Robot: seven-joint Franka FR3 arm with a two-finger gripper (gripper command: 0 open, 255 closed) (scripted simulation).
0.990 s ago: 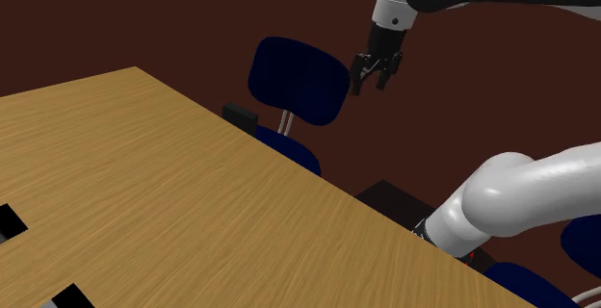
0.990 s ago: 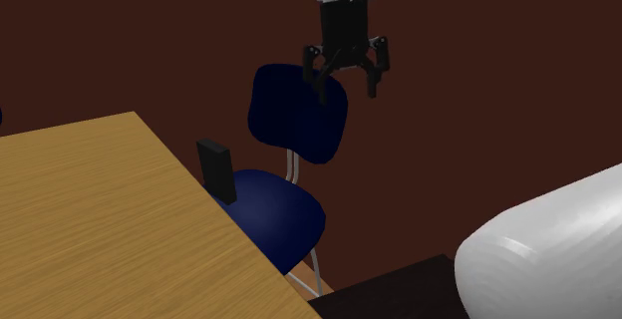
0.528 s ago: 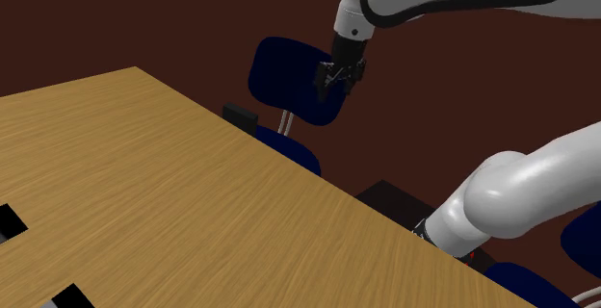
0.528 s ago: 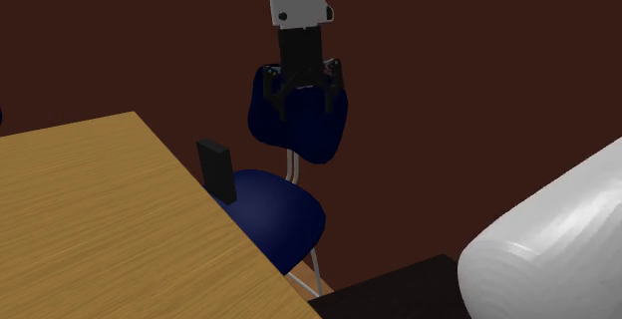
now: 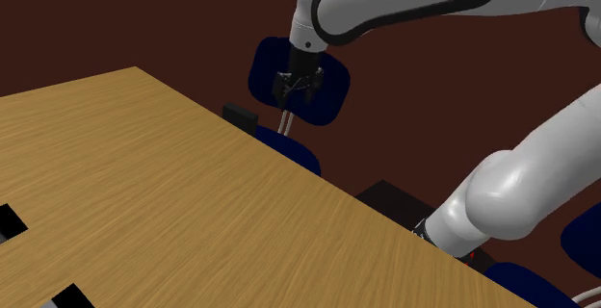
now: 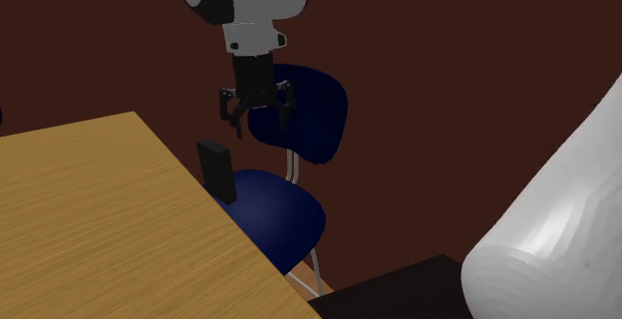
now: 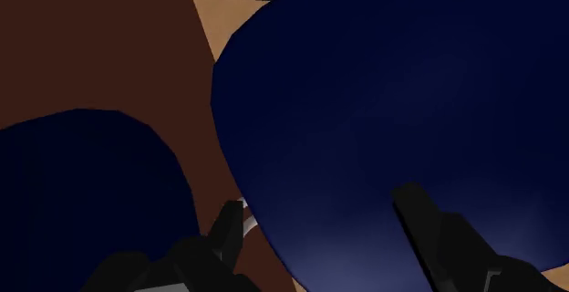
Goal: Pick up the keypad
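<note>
Dark reddish-brown wall is seen behind everything, and a wood-grained surface [image 5: 144, 191] takes up the lower left of both exterior views. At its far edge a small black slab, taken to be the keypad [image 6: 216, 170], is seen standing upright, just beside the seat of a dark blue chair [image 6: 309, 118]. Whether the keypad rests on the surface's edge or on the seat cannot be told, since its foot is lost against the dark seat. In the shoulder view the keypad [image 5: 241, 116] is made out as a dark block only; no keys can be distinguished.

The claw [image 6: 258, 120] is held above and a little beyond the keypad, in front of the chair's backrest, with its fingers spread apart and nothing between them. In the shoulder view the claw [image 5: 293, 87] is partly lost against the backrest [image 5: 327, 89]. In the wrist view the claw [image 7: 328, 235] is seen released over blue chair parts and a thin pale strip of floor.

Two dark and white objects [image 5: 12, 221] are cut off at the shoulder view's lower left edge and cannot be identified.
</note>
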